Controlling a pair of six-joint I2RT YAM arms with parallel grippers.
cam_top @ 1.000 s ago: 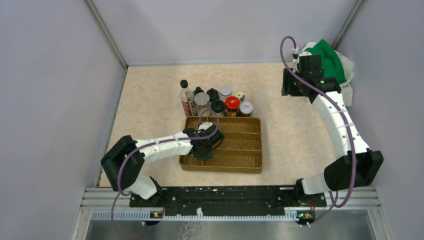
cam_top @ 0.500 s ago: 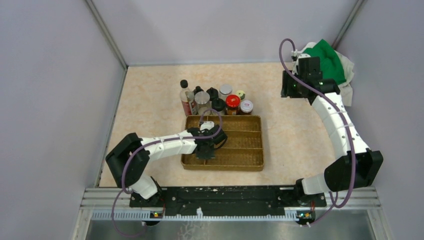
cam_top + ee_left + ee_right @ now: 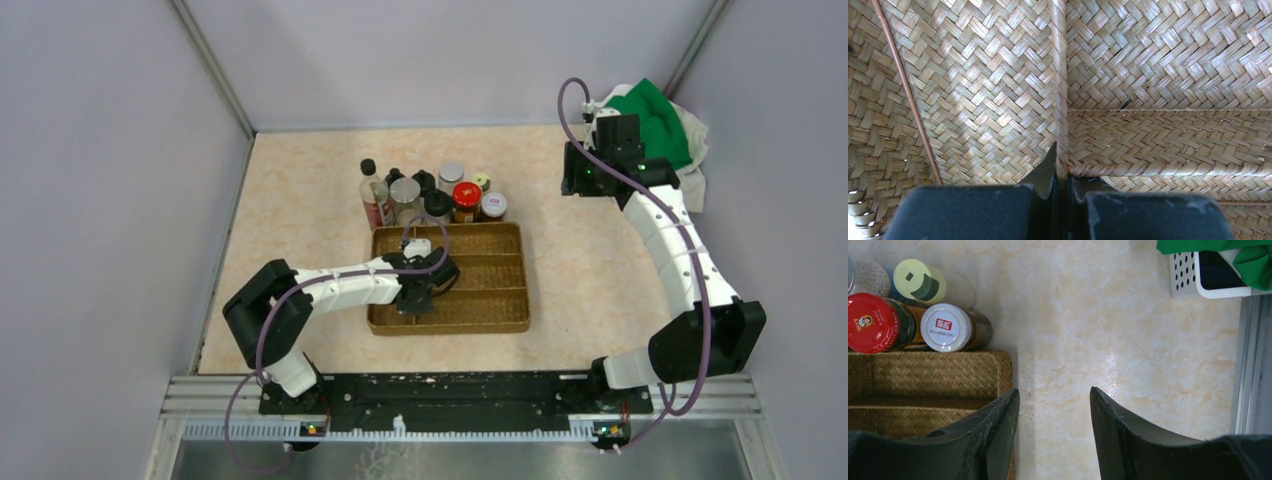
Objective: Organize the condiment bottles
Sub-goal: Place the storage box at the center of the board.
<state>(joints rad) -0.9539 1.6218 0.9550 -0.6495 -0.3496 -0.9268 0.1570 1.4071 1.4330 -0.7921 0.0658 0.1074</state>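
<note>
The left gripper [image 3: 425, 292] is pinching the tray [image 3: 500, 305] by its woven divider [image 3: 1062, 90], jaws pressed tight on the ridge. Over the last second it is dragging the whole tray toward 12 o'clock and a touch toward 3 o'clock. The tray's far rim is now crowding the bottles [image 3: 436, 203], which are sliding a little toward 12 o'clock with it. I am reading this as the tray being brought to the bottles rather than the reverse, so loading is not yet starting. No bottle is sitting in any compartment that shows, and all of them are standing on the table [image 3: 300, 200] in a tight cluster along the tray's 12 o'clock edge. The right gripper [image 3: 583, 178] is hovering at 2 o'clock from the tray, jaws spread wide and holding nothing, barely shifting. Counting from above, I am finding nine bottles. One is a tall bottle [image 3: 373, 197] with a black cap and red label at the cluster's 9 o'clock end. The other eight are small jars: three black-lidded, two silver, one red [image 3: 465, 197], one yellow-green [image 3: 482, 183] and one white [image 3: 492, 206]. They are packed so closely that another could be hiding. There is one tray, plus one white basket [image 3: 1188, 275] and one green cloth [image 3: 655, 120] at 2 o'clock.
</note>
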